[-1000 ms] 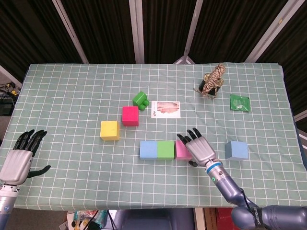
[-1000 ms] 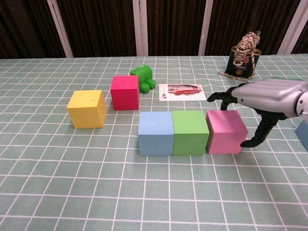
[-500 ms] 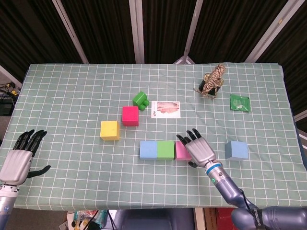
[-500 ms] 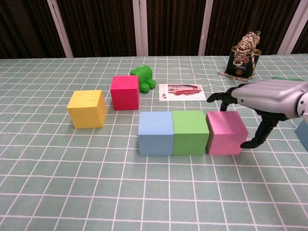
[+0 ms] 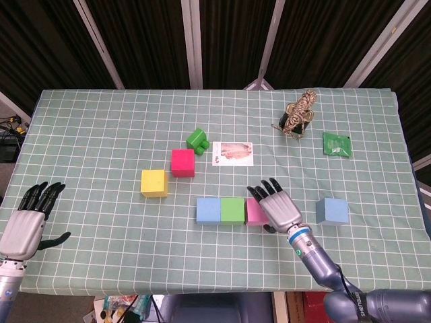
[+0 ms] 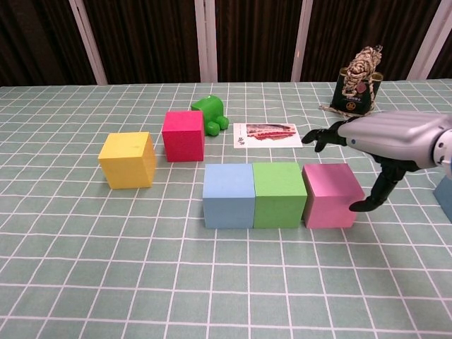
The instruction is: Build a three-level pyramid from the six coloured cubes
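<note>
Right hand (image 6: 385, 138) hovers palm-down over the pink cube (image 6: 330, 194) — fingers spread, gripping nothing.

A robot test lab is showing: checked cloth table (image 5: 101, 121), dark curtains (image 5: 141, 40) hanging behind metal frame struts (image 5: 192, 40).

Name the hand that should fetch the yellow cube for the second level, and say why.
Left. The left hand hangs open and idle on the yellow cube's side; the right hand sits beside the pink cube, beyond the row.
</note>
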Tool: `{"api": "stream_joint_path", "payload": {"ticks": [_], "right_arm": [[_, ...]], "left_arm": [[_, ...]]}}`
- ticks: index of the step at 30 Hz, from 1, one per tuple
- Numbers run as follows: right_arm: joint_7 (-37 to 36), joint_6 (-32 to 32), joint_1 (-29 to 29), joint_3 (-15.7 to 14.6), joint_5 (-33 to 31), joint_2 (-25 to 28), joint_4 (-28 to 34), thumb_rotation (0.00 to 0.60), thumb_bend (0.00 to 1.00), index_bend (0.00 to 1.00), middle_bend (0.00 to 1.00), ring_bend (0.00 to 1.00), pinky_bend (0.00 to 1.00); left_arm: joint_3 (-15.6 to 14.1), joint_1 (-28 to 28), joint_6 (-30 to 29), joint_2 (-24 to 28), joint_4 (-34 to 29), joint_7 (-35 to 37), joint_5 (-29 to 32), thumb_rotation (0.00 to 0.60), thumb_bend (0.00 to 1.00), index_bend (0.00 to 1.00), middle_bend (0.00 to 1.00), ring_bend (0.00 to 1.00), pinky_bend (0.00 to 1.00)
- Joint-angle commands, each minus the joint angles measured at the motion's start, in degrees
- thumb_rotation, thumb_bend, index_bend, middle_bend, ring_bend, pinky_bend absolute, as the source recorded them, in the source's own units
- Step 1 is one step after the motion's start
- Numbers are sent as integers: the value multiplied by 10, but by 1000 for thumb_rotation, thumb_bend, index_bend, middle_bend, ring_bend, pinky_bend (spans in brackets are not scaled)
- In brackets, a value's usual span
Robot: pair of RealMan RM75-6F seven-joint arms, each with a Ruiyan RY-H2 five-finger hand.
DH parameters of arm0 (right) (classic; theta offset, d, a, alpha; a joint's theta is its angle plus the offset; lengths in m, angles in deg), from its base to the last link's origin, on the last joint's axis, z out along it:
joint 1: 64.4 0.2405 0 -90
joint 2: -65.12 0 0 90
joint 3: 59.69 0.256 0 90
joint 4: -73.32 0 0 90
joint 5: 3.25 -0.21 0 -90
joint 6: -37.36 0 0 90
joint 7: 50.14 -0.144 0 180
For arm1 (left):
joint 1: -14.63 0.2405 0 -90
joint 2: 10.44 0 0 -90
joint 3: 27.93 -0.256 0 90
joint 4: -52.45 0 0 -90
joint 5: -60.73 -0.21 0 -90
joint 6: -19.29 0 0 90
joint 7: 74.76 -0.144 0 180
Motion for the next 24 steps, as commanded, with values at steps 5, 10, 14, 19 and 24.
{"api": "stream_joint_path", "payload": {"ticks": [5,10,14,19,24], "right_arm": [[1,-7,-6,-4,3,12,8,600,236,0,35,0,0],[-9,-31,-24,-9,17,50,41,600,236,0,16,0,0],[-30,-56,-49,-20,49,96,77,600,236,0,15,0,0],[-76,-89,-90,-39,103,152,106,600,235,0,16,0,0],[-129,-128,-134,-57,159,188,106,600,236,0,15,0,0]], "left_arm": [[0,0,1,0,1,-1,1,600,88,0,65,0,32],[-1,0,2,0,0,-2,1,600,88,0,65,0,32],[-3,1,2,1,-1,-4,-1,600,88,0,64,0,32],[-4,2,0,0,-1,-7,-4,600,88,0,63,0,32],[-3,2,0,-1,0,-11,-1,600,88,0,63,0,32]]}}
